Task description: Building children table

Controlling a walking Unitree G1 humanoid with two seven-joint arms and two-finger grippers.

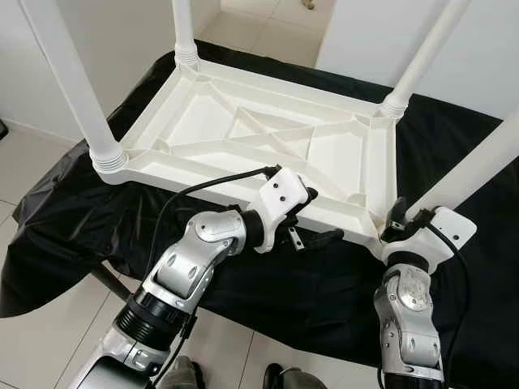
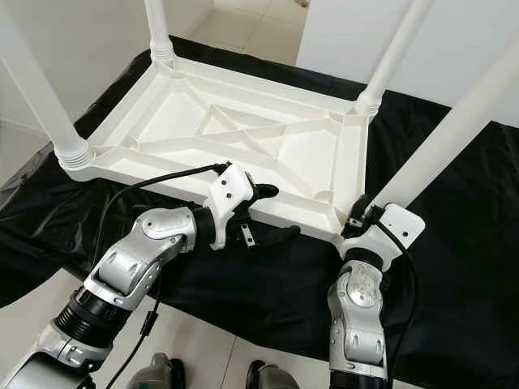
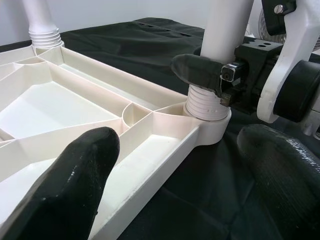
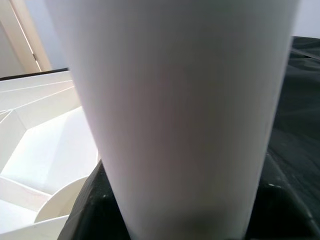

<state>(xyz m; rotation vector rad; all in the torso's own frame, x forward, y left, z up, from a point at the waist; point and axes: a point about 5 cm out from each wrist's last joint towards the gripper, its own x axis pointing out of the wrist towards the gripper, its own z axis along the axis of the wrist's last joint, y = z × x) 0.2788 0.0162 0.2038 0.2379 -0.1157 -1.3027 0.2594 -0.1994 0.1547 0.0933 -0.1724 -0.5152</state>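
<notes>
Four legs look seated in the upside-down children's table (image 1: 268,142), so my guess is the build is close to done, with maybe just tightening the last one.

Left eye view: the flipped white table lies on a black cloth (image 1: 73,203) over the tabletop. The fourth leg (image 1: 478,166) stands in the near right corner, with the right gripper (image 1: 403,220) wrapped around it just above the socket. The left gripper (image 1: 312,219) sits at the near rim, fingers spread, one over the rim and one outside it.

Right eye view: same layout; near left leg (image 2: 36,89), far left leg (image 2: 156,28) and far right leg (image 2: 393,53) all rise out of the top of frame, so their ends are cut off.

Left wrist view: the two fingers (image 3: 70,185) stand apart and hold nothing. Beyond them, the right gripper's finger presses on the leg above its ribbed collar.

Right wrist view: the leg sits right up against the lens, so I can't tell if it's fully home. The grip looks closed on it.
</notes>
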